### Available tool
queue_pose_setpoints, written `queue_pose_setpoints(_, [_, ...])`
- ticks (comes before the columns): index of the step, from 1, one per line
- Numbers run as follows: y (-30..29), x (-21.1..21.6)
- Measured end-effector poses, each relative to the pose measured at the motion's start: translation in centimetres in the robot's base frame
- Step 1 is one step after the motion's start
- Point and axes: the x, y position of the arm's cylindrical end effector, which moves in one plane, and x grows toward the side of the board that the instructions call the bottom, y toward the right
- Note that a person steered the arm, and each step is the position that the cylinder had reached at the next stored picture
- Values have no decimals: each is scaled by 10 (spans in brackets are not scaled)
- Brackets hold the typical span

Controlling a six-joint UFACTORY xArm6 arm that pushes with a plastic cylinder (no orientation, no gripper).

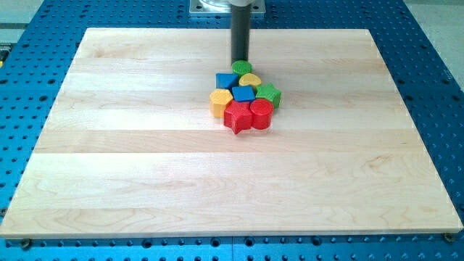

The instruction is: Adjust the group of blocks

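Several blocks sit packed together just above the middle of the wooden board [145,159]. A green round block [242,68] is at the cluster's top, with a yellow heart-like block [250,79] below it. A blue block [225,80] and a second blue block [243,93] lie in the middle. A green star block [269,94] is on the right, a yellow block [220,102] on the left. A red star block [237,116] and a red round block [261,114] form the bottom. My tip [240,61] stands right at the top edge of the green round block.
The board lies on a blue perforated table [435,87]. The arm's base mount [228,6] shows at the view's top edge, straight above the cluster.
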Motion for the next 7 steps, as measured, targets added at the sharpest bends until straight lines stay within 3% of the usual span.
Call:
queue_pose_setpoints(2, [17, 17])
queue_pose_setpoints(3, [68, 20])
queue_pose_setpoints(4, [52, 56])
queue_pose_setpoints(7, [23, 74])
